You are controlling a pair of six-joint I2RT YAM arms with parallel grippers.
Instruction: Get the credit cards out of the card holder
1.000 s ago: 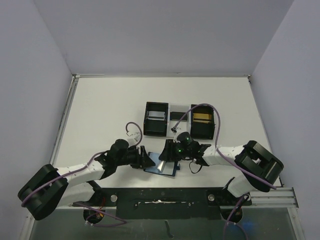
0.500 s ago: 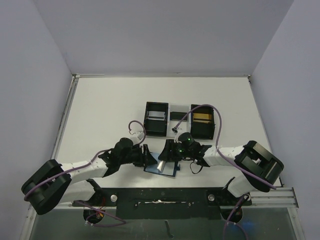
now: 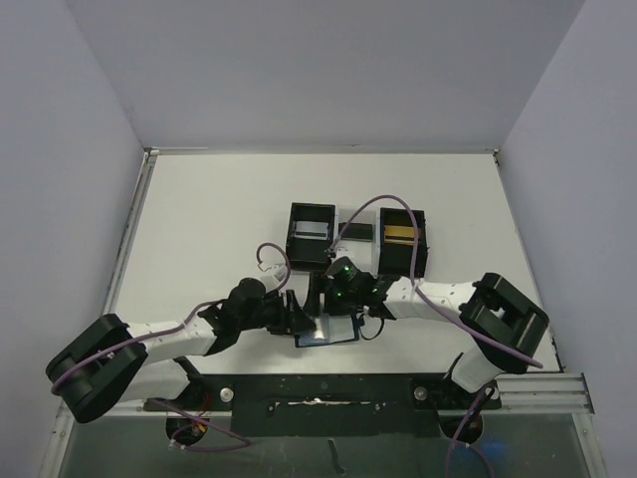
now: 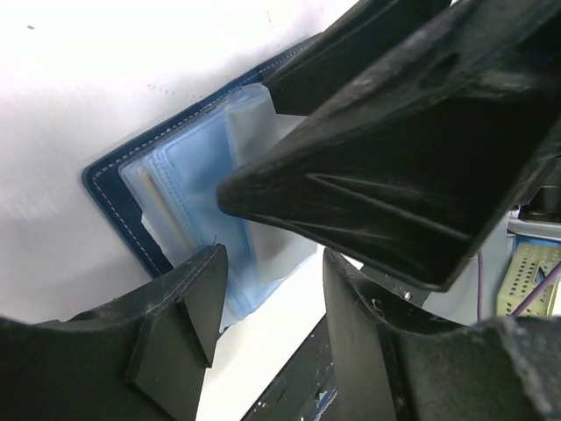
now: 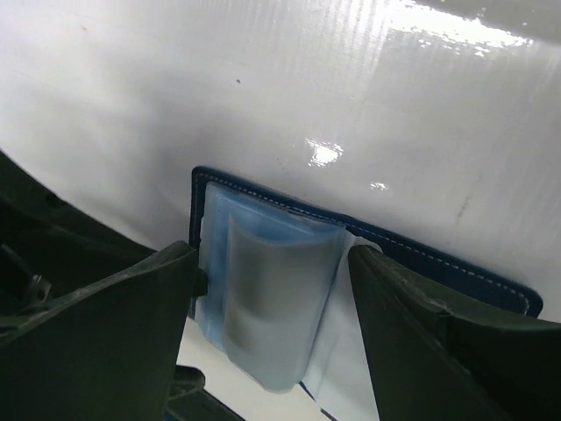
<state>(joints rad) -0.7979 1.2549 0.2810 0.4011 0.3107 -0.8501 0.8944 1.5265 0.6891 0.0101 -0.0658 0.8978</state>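
Observation:
The card holder lies open on the white table near its front edge, a dark blue wallet with clear plastic pockets. A silver-grey credit card sits inside the top pocket, which bulges upward. My right gripper stands open astride that pocket, its left finger against the pocket's edge and its right finger apart from it. My left gripper is open at the wallet's near corner, nothing between its fingers. In the top view the left gripper and right gripper meet over the wallet.
Two black open-top boxes stand behind the wallet. The left box holds a silver card and the right box a gold one. A small tray joins them. The black base rail runs just in front of the wallet.
My right gripper has opened wider and shifted left and back over the wallet. The left arm has crept right toward the wallet. The wallet has turned slightly.

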